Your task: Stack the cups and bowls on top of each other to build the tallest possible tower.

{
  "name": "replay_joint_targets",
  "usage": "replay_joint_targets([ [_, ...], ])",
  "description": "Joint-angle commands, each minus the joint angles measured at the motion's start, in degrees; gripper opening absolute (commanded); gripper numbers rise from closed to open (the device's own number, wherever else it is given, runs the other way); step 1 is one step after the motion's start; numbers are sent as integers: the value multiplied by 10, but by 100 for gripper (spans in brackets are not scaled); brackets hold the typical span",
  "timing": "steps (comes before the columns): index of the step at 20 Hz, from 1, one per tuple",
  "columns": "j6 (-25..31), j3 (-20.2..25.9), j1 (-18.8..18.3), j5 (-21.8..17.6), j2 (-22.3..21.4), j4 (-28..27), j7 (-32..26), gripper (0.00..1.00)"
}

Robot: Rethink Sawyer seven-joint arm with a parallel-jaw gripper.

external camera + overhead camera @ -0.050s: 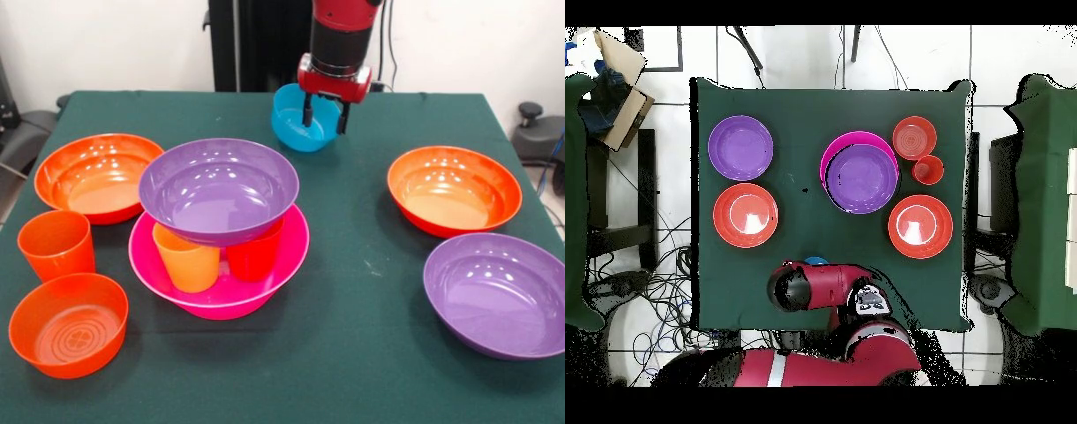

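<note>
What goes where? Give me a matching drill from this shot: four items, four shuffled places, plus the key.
Items:
1. blue bowl
2. red cup
3. pink bowl
4. lone cup

Places:
A. beside the small orange bowl
B. holds two cups
C. at the gripper
D. stands inside a bowl

Pairs: 1-C, 2-D, 3-B, 4-A

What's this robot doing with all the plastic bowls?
It is building a tower. The gripper has its fingers over the rim of the small blue bowl at the table's far side. The tower so far: a pink bowl holding two cups, with a purple bowl resting on them. The other bowls and a cup sit loose around it.
</note>
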Motion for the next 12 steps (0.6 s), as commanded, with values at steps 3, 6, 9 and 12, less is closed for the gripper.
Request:
replay_joint_targets([
  [3, 8, 75, -21, -34, 26, -20, -9, 100],
  [6, 16, 82, -26, -36, 21, -15, -10, 100],
  [9, 27, 81, -21, -31, 13, -11, -7, 100],
  [12, 45, 79, -18, -29, 4, -15, -12, 100],
])
